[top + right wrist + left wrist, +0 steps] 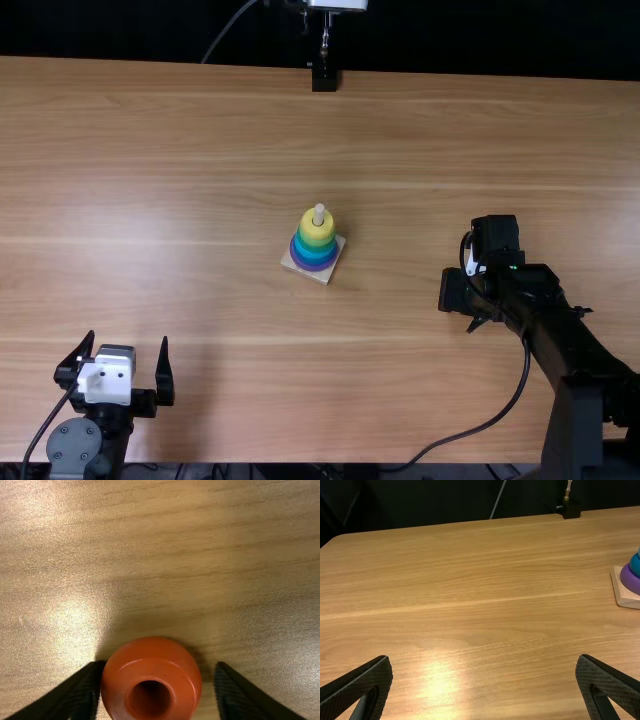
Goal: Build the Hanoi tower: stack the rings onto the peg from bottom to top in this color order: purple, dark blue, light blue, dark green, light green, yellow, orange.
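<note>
Right gripper (157,666): you have its fingers spread around the orange ring (150,652), one to each side. One finger is close against the ring, perhaps touching; a strip of table (210,575) shows by the other, so no grip yet. Ring flat, hole up.

Key relation: from this gripper, the wooden peg (319,213) lies leftward and toward the far edge in the top view. The right arm (560,320) is nearer to ring and peg both; use it. Peg upright, tip bare above the yellow ring (317,229), which tops the stack on the square base (325,278). Orange looks to be the last piece.

Judgement: close evenly, lift straight, carry above peg height, align hole over tip, lower. The stack itself is the obstacle; a low approach could knock it.

Around: left gripper (128,338) wide and empty, well apart, near side. Black cable (524,375) loops on the right arm's near side, off the carry line. Small black stand (324,78) at the far edge.
</note>
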`<state>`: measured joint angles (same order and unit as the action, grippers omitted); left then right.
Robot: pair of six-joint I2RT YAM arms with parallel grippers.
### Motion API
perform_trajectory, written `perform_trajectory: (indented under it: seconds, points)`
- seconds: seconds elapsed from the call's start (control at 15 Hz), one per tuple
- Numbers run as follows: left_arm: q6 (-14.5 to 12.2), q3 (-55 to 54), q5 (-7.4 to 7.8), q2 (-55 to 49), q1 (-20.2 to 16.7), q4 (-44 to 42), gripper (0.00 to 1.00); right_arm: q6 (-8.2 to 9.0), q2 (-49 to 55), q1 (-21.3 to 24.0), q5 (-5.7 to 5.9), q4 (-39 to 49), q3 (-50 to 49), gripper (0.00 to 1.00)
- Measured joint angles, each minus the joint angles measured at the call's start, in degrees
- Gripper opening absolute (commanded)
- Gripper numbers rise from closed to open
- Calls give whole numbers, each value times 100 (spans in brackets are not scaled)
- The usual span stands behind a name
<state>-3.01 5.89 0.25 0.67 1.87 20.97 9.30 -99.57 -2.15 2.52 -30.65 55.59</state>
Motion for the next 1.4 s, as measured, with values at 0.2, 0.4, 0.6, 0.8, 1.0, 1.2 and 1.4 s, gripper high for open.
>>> perform_trajectory:
  seconds: [0.2,0.4,0.6,0.8,1.0,1.2,1.4]
  points:
    - [-2,2,0,0,2,0,100,-2,0,-57,9,-20,24,2]
    - [2,0,-2,0,0,0,100,-4,-2,-326,11,-595,302,3]
    - [2,0,-2,0,0,-2,100,-4,190,-835,46,-1827,942,3]
    - [-2,0,0,0,0,0,100,-2,321,-1368,48,-2557,1838,4]
    - [0,0,-2,0,2,0,100,-7,321,-1733,52,-2815,2677,4]
    - [2,0,0,0,0,0,100,-4,321,-2153,55,-2942,3377,4]
    - [0,2,-2,0,0,0,100,-4,142,-2448,52,-3139,4253,4]
